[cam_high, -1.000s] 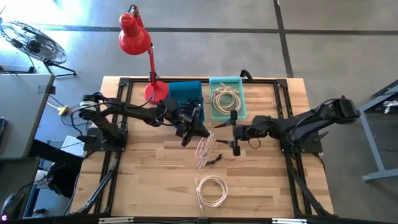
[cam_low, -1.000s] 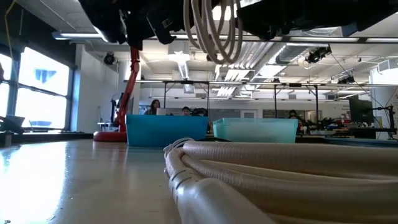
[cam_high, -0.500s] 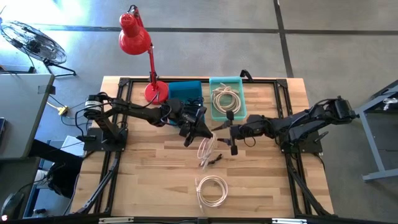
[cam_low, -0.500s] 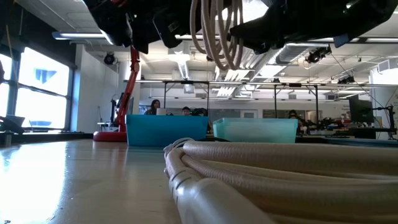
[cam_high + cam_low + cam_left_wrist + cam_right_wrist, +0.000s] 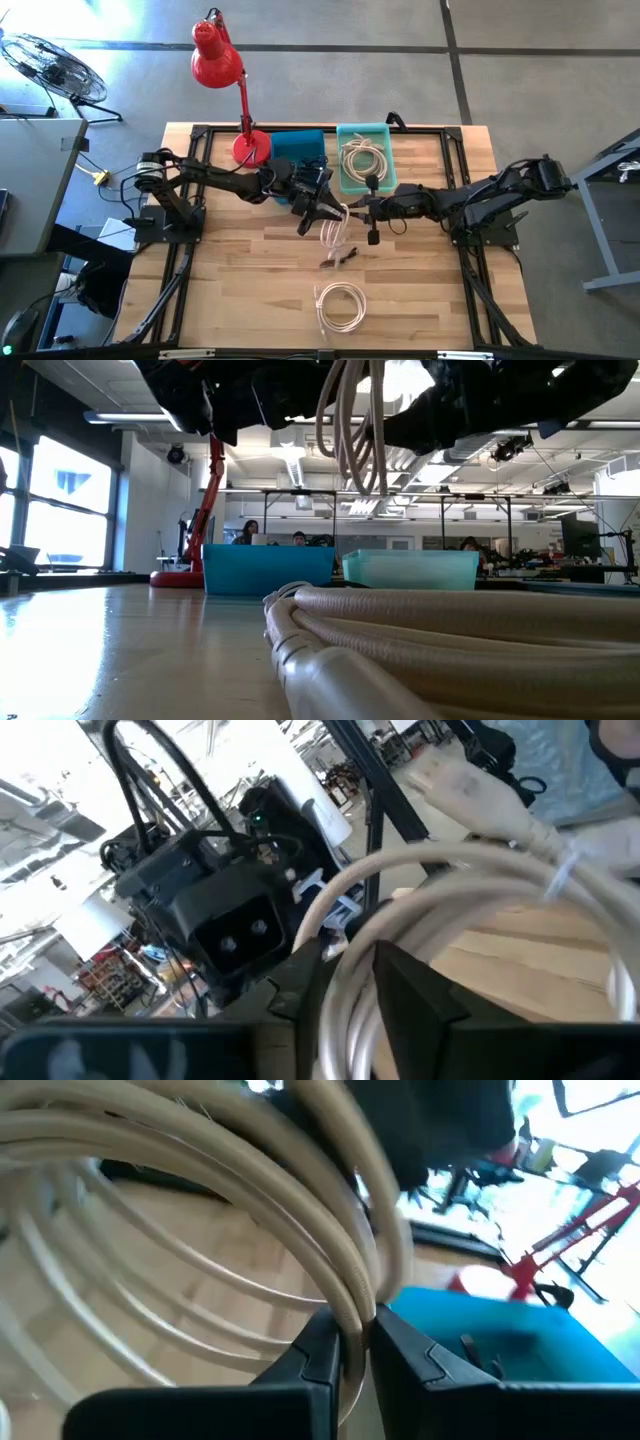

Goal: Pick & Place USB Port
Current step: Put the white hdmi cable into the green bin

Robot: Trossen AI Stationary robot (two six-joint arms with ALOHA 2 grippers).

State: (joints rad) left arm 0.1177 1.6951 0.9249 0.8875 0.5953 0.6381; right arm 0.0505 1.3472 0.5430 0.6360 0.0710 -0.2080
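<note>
A coiled cream USB cable (image 5: 333,235) hangs above the table's middle, between my two grippers. My left gripper (image 5: 326,209) reaches it from the table's left and my right gripper (image 5: 352,210) from the right; both have strands between their fingers. In the low view the coil (image 5: 355,430) hangs slanted, clear of the wood. A second coil (image 5: 340,305) lies flat on the table nearer the front edge, and a third (image 5: 362,160) lies in the light teal bin (image 5: 388,150). My left gripper has the coil's upper strands (image 5: 350,970) between its two fingers, which have opened a little. The fingers come level from the table's left and lie across the strands. My right gripper pinches several strands at the coil's top (image 5: 352,1305) between its two fingers, coming level from the table's right, across the strands. The coil hangs below, clear of the table.
A dark blue bin (image 5: 298,150) stands beside the teal one at the far edge, with a red desk lamp (image 5: 240,110) at its left. A small dark piece (image 5: 343,258) lies on the wood below the grippers. Bare wood lies to the near left and right.
My right gripper has closed on the hanging coil. My left gripper has shifted slightly toward the right with the coil. The coil, which hung straight down, now hangs slanted.
</note>
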